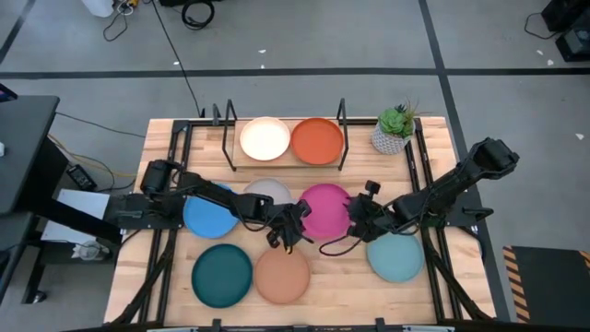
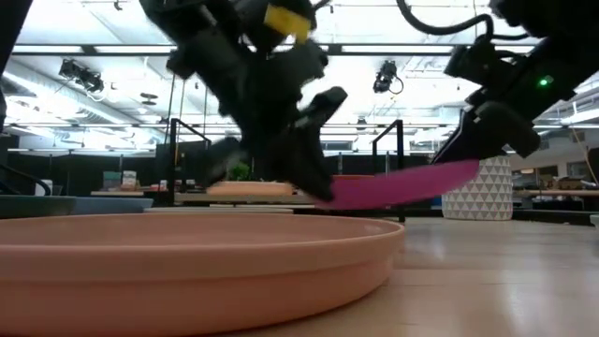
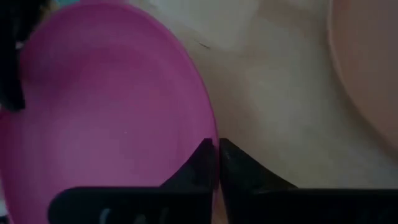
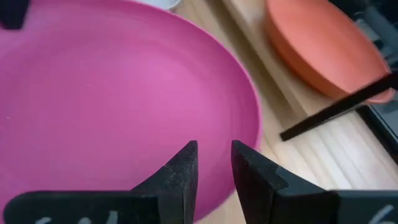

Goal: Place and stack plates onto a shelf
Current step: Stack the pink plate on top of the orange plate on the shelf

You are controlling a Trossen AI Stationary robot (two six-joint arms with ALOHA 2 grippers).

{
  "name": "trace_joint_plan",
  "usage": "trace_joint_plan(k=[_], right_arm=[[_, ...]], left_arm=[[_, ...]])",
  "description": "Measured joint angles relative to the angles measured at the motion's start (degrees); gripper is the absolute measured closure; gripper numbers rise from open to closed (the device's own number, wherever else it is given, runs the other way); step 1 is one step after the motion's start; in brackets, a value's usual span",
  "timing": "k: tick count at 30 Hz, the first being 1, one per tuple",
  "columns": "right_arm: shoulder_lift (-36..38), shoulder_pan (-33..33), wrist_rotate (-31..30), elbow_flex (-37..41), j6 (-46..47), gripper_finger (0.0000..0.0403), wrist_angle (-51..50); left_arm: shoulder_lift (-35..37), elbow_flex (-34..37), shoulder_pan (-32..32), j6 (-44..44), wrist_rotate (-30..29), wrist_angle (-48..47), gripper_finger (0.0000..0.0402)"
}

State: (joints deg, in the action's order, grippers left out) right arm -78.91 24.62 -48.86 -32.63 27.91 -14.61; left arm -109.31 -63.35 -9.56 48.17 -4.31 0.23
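Observation:
The pink plate [image 1: 324, 207] sits mid-table between both grippers; in the low view the pink plate [image 2: 393, 185] is tilted, with its right side raised. My left gripper [image 1: 293, 224] is shut at its left rim. My right gripper [image 1: 355, 219] is part open at its right rim. The shelf [image 1: 286, 160] at the far side carries the cream plate [image 1: 265, 138] and the orange plate [image 1: 317, 140]. Blue [image 1: 205, 218], grey [image 1: 268, 192], dark teal [image 1: 221, 275], tan [image 1: 282, 275] and light blue [image 1: 396, 257] plates lie flat on the table. My left gripper [image 3: 217, 149] has its shut fingertips against the pink plate's left rim [image 3: 208, 134], coming from the table's left and slanting down; I cannot tell whether it only pushes or is under the edge. My right gripper [image 4: 214, 158] has the pink plate's right rim [image 4: 233, 186] between its two part-open fingers, coming from the table's right. That side is lifted off the table, and the plate slopes down toward the left gripper.
A potted plant in a white patterned pot [image 1: 395, 129] stands at the far right, beside the shelf's right black frame [image 1: 342, 124]. The tan plate [image 2: 187, 262] lies just near of the grippers. Black rails run along the table's left and right sides.

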Motion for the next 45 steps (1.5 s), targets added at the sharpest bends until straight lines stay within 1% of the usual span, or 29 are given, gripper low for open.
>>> trace_joint_plan(k=[4,7,9,13,16,18,21,25,29,30,32,36,39,42,45], right_arm=[[-0.28,4.31,-5.84,0.35,3.91,0.0302,0.14],[-0.59,7.54,-11.47,0.9,5.4,0.0306,1.25],[-0.66,8.73,-13.88,2.09,5.43,0.031,3.63],[-0.53,9.53,-15.61,4.98,5.38,0.0313,8.56],[-0.87,9.62,-15.82,7.18,5.56,0.0313,13.29],[-1.11,9.83,-15.64,8.59,4.39,0.0313,16.36],[-1.11,10.24,-15.48,9.24,1.79,0.0313,20.28],[-1.4,10.72,-15.76,9.3,0.62,0.0313,21.97],[-2.05,10.91,-15.78,9.76,2.57,0.0313,22.58],[-2.42,10.88,-15.78,9.97,3.3,0.0313,22.78],[-2.56,10.84,-15.98,10.97,4.66,0.0313,22.69],[-2.54,11.02,-15.83,12.05,7.75,0.0313,22.8],[-2.54,11.36,-15.64,12.07,8.96,0.0313,22.88],[-2.54,11.65,-15.63,12.09,9.41,0.0313,23.09],[-2.54,11.74,-15.85,12.09,9.41,0.0313,23.35]], left_arm=[[2.84,-4.7,-0.02,-4.77,1.66,-8.53,0.0385],[4.4,-9.58,0.8,-8.86,2.37,-18.99,0.0385],[5.13,-13.1,2.1,-12.22,2.42,-26.1,0.0385],[6.3,-16.8,5.41,-18.17,1.08,-35.88,0.0385],[6.85,-17.33,7.83,-20.55,-2.82,-42.77,0.0385],[7.11,-17.35,9.38,-20.86,-5.78,-42.39,0.0385],[7.75,-17.43,12.05,-20.26,-7.41,-41.99,0.0385],[7.58,-17.42,15.5,-17.55,-7.53,-40.66,0.0385],[7.42,-17.4,18.26,-12.73,-7.15,-34.91,0.0385],[7.38,-17.4,19.14,-11.27,-6.57,-32.16,0.0385],[6.86,-17.42,21.31,-8.76,-3.37,-27.32,0.0385],[4.77,-17.42,26.15,-7.06,2.85,-20.83,0.0385],[2.83,-17.38,28.77,-6.55,5.79,-20.01,0.0385],[0.95,-17.34,29.73,-4.66,6.8,-19.8,0.0385],[-0.61,-17.33,29.78,-1.53,9.31,-19.1,0.0385]])
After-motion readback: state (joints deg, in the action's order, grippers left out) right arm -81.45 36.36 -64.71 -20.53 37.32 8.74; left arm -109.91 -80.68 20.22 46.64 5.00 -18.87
